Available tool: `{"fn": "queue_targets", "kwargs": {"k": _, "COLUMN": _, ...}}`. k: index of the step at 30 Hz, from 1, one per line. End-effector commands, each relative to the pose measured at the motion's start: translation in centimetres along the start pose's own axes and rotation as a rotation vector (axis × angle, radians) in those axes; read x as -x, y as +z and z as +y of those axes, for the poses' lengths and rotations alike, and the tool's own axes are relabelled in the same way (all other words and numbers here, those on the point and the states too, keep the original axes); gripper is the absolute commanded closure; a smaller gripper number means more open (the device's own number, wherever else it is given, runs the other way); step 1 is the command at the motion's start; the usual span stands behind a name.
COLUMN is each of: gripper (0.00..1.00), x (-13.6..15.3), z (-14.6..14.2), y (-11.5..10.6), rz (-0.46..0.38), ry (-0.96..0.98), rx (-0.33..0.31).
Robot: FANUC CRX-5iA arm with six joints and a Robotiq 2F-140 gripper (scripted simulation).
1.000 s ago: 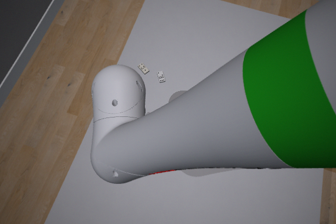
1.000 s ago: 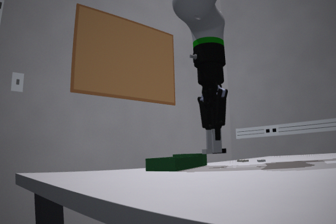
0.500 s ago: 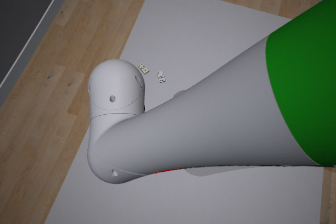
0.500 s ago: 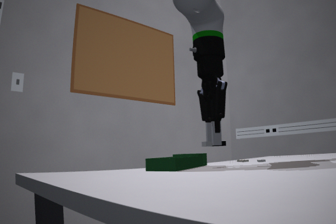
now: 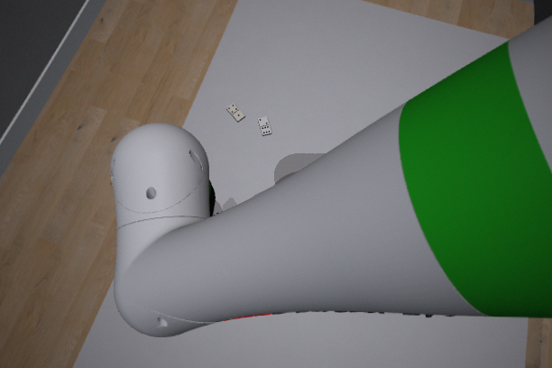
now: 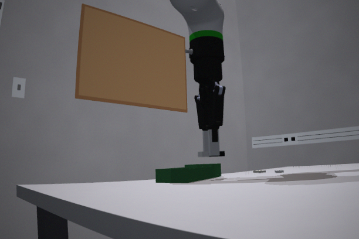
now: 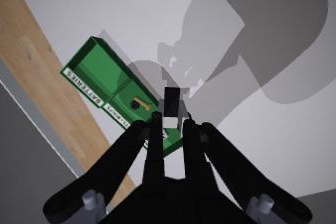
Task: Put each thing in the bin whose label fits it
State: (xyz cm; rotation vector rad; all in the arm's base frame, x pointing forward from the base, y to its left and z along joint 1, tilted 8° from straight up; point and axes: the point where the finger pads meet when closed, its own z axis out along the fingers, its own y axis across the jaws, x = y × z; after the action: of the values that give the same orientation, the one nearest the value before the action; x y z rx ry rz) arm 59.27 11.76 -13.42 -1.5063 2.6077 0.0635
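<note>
My gripper (image 6: 210,153) (image 7: 171,107) is shut on a black and pale grey bar (image 6: 222,153) (image 7: 172,97), held level above the table beside the green bins. A green bin (image 7: 97,62) labelled BATTERIES looks empty in the wrist view. The adjoining green bin (image 7: 121,102), its label partly readable as "TS+BOLTS", holds a dark-headed brass-coloured piece (image 7: 144,104). A small pale thing (image 7: 164,133) shows farther along, partly behind the finger. Two dominoes lie on the table: a cream one (image 5: 235,112) and a white one (image 5: 264,126). The arm hides the gripper and bins in the top view.
The arm (image 5: 271,253) spans much of the top view. A thin red edge (image 5: 249,317) shows under it, with small dark bits along the arm's lower outline. The grey-white table (image 6: 120,202) has its edge beyond the bins, beside the wooden floor (image 5: 41,253).
</note>
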Motion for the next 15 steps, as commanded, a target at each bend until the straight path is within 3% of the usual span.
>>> {"fn": "queue_targets", "kwargs": {"k": 1, "gripper": 0.80, "x": 1.7, "z": -0.3, "y": 0.0, "rz": 0.001, "ry": -0.144, "rx": 0.001}}
{"fn": "queue_targets", "kwargs": {"k": 11, "gripper": 0.80, "x": 7.7, "z": -0.9, "y": 0.0, "rz": 0.003, "ry": -0.489, "rx": -0.008}}
{"fn": "queue_targets", "kwargs": {"k": 15, "gripper": 0.80, "x": 8.1, "z": -1.0, "y": 0.0, "rz": 0.004, "ry": -0.560, "rx": -0.009}}
